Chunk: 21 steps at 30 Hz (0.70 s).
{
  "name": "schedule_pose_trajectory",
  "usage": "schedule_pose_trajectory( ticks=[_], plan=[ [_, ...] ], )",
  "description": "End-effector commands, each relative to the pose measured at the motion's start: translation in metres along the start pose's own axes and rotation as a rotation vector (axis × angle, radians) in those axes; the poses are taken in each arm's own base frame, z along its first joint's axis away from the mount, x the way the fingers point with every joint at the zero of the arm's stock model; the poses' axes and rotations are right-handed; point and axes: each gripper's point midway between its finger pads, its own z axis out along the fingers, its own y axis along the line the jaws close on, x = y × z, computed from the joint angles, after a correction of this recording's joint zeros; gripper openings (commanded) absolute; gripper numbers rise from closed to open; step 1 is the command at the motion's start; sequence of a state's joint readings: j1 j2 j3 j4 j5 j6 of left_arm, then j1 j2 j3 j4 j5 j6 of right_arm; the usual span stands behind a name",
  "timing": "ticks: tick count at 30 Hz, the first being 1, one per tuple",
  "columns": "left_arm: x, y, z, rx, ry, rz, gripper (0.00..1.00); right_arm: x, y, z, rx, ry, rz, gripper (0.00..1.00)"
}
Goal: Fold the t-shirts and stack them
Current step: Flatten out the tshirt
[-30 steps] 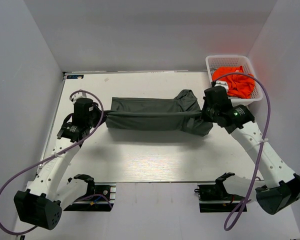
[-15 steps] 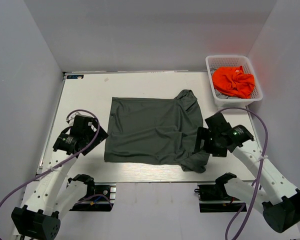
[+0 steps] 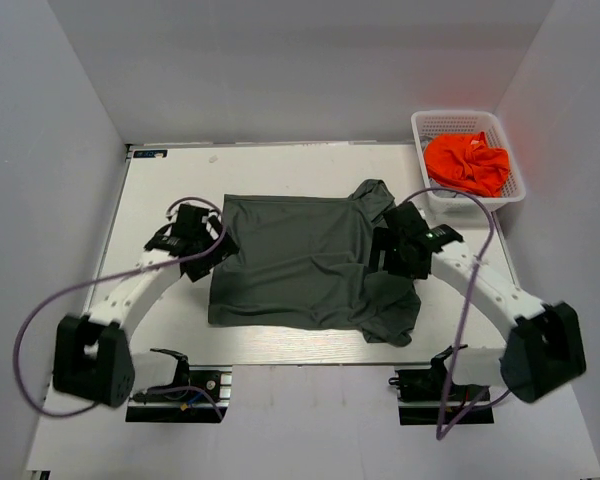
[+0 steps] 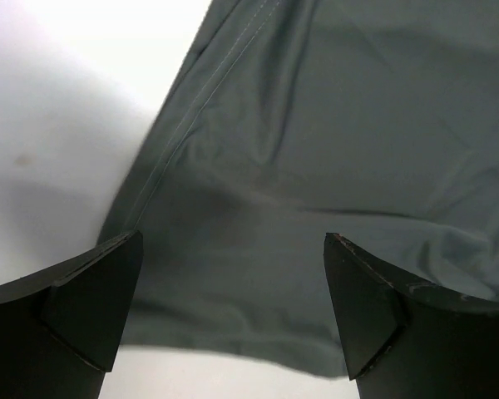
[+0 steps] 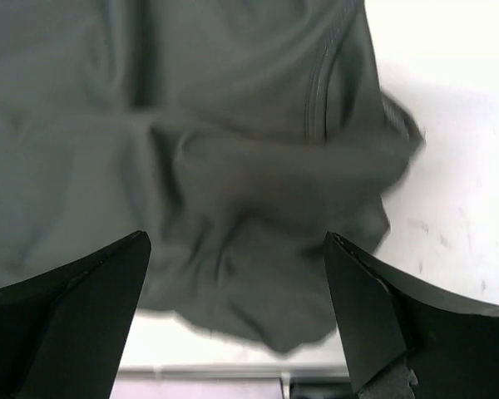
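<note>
Olive-grey t-shirt [image 3: 290, 265] spread beneath left pincer [image 4: 231, 253] and right pincer [image 5: 237, 249], both agape and empty; edge grasps likely next.

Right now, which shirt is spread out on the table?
The dark grey shirt lies spread open on the table. The orange shirt is different: it sits crumpled up in the white basket at the far right corner.

You will find no words, numbers or brand marks that can be read in any view. The one candidate is a small dark tag [image 3: 150, 153] at the edge of the table [image 3: 280, 345], well beyond the left tool [image 3: 217, 243]. Its marks are too small to make out.
</note>
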<state>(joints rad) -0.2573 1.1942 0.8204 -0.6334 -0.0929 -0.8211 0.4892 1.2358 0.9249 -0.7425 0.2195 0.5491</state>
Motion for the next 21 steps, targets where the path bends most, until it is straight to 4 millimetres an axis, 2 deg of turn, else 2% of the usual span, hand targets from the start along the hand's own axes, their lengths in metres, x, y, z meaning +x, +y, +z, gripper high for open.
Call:
schedule_pose_trajectory(
  ticks=[1,2,3,4,6,8,9,10,11,12,13,14,15,16,17,19,20,21],
  plan=[
    [-0.017,-0.042,0.024,0.134,-0.009,0.047,0.99,-0.037,0.006,0.026,0.033,-0.101,0.009,0.90],
    [-0.016,-0.044,0.031,0.134,0.003,0.061,0.99,-0.033,0.002,0.044,0.076,-0.048,0.004,0.90],
    [-0.019,-0.048,0.038,0.132,0.005,0.061,0.99,-0.033,0.001,0.050,0.090,-0.036,0.002,0.90],
    [-0.015,-0.048,0.055,0.119,0.035,0.075,0.99,-0.037,0.002,0.058,0.100,-0.021,0.004,0.90],
    [-0.015,-0.056,0.065,0.136,0.054,0.087,0.99,-0.028,-0.004,0.079,0.142,0.041,0.002,0.90],
    [-0.008,-0.063,0.083,0.140,0.099,0.095,0.99,-0.037,-0.001,0.088,0.109,0.038,0.008,0.90],
    [-0.005,-0.063,0.089,0.135,0.117,0.105,0.99,-0.029,-0.001,0.102,0.114,0.080,-0.009,0.90],
    [-0.003,-0.064,0.095,0.133,0.137,0.105,0.99,-0.041,0.004,0.103,0.098,0.069,-0.010,0.90],
    [0.000,-0.063,0.109,0.111,0.160,0.105,0.99,-0.044,0.001,0.107,0.105,0.075,-0.006,0.90],
    [0.001,-0.060,0.115,0.088,0.168,0.105,0.99,-0.044,0.004,0.120,0.112,0.102,-0.011,0.90],
    [0.001,-0.058,0.123,0.072,0.170,0.116,0.99,-0.047,0.001,0.123,0.121,0.107,-0.014,0.90],
    [-0.006,-0.063,0.128,0.062,0.162,0.117,0.99,-0.050,0.004,0.131,0.101,0.123,-0.007,0.90],
    [0.002,-0.052,0.143,0.003,0.194,0.120,0.99,-0.055,0.008,0.137,0.097,0.127,-0.018,0.90],
    [-0.001,-0.048,0.150,-0.022,0.199,0.112,0.99,-0.060,0.008,0.140,0.090,0.126,-0.014,0.90],
    [-0.012,-0.052,0.156,-0.028,0.196,0.100,0.99,-0.071,0.014,0.146,0.064,0.122,-0.009,0.90],
    [-0.016,-0.048,0.171,-0.079,0.198,0.104,0.99,-0.073,0.012,0.160,0.063,0.145,-0.018,0.90],
    [-0.028,-0.050,0.187,-0.105,0.186,0.097,0.99,-0.094,0.017,0.159,0.036,0.109,-0.013,0.90],
    [-0.030,-0.044,0.191,-0.160,0.195,0.104,0.99,-0.100,0.019,0.161,0.027,0.101,-0.014,0.90]
  ],
)
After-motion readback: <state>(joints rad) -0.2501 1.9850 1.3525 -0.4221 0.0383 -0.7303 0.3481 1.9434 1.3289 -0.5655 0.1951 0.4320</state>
